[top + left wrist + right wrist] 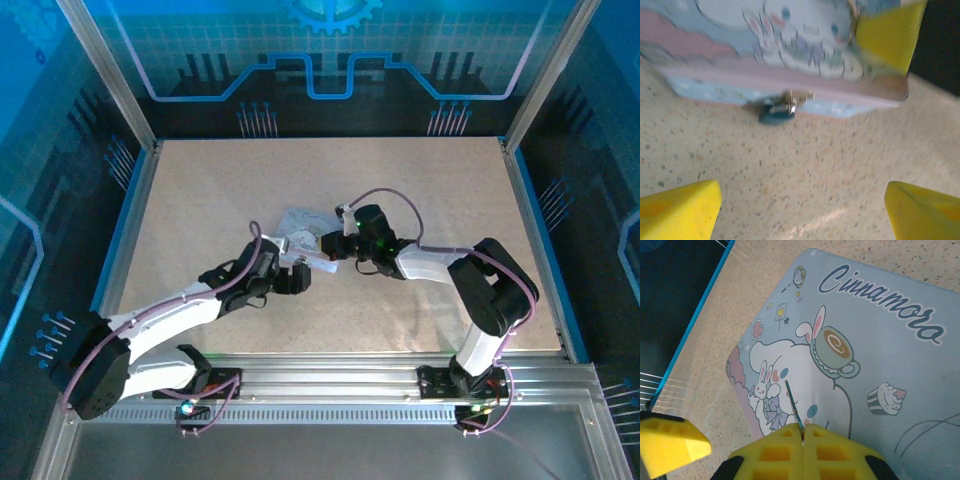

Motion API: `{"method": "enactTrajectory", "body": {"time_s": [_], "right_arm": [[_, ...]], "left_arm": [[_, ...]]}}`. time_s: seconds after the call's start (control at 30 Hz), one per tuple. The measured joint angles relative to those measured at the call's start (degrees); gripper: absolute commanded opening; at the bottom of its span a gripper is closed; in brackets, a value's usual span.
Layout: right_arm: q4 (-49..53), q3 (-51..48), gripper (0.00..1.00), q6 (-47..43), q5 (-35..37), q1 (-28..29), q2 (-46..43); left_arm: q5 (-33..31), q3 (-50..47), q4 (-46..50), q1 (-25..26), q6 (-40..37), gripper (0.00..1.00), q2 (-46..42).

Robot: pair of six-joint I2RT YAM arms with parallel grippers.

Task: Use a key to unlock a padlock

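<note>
The pale blue rectangular tin lid (875,370) with a white cartoon rabbit bears dark blue cursive lettering reading "Cinnamora"; the word slants down toward the right

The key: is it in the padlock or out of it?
Out. The right tool pinches the key over the tin lid, while the padlock hangs at the tin's front.

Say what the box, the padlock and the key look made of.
The box: likely thin printed tin, with a smooth, slightly glossy lid bearing cartoon artwork. The padlock: dark body, metal or coated, too blurred to tell, with silvery glinting metal at its top. The key: seemingly dark metal, a thin, stiff sliver pinched in the right gripper.
</note>
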State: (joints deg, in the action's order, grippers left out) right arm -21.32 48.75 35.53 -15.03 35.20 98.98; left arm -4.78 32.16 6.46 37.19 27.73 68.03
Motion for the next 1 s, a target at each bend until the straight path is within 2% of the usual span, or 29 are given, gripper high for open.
{"method": "enactTrajectory", "body": {"time_s": [0.23,0.53,1.0], "right_arm": [[0.9,0.4,0.0,-0.2,0.3,0.0,0.0],[1.4,0.4,0.0,-0.5,0.9,0.1,-0.2],[1.4,0.4,0.0,-0.6,1.1,0.2,-0.2]], "left_arm": [[-4.5,-0.6,-7.2,1.8,-4.9,0.84,7.5],[-5.6,0.1,-15.8,1.8,-8.6,0.78,16.7],[-7.9,2.0,-23.9,1.9,-11.7,0.68,24.9]]}}
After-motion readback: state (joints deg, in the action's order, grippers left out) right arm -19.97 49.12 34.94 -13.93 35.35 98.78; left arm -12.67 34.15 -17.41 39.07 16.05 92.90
